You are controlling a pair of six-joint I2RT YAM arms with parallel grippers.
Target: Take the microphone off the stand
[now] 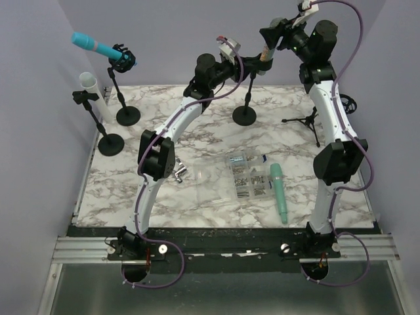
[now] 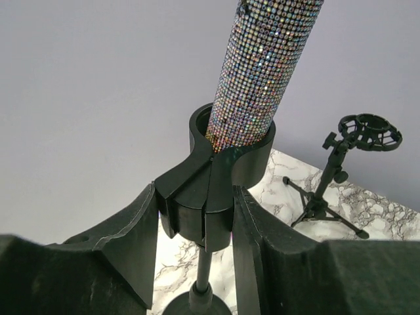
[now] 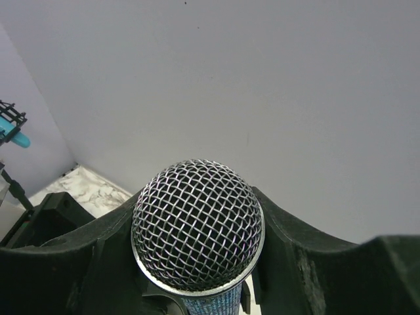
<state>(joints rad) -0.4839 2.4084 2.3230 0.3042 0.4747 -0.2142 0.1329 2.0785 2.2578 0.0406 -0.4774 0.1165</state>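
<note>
Rigid and likely weighty, the rhinestone microphone [image 2: 269,59] sits in the stand's clip [image 2: 216,177], which the left fingers [image 2: 125,243] clamp, while the right fingers [image 3: 302,262] are closed on its dentable mesh head [image 3: 197,223]; the studded barrel [image 2: 252,111] looks the surer hold.

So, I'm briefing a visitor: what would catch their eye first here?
The glitter mic at back centre, its top in the right tool while the left tool clamps the clip under it. Then the teal mic lying on the table, right of centre.
</note>
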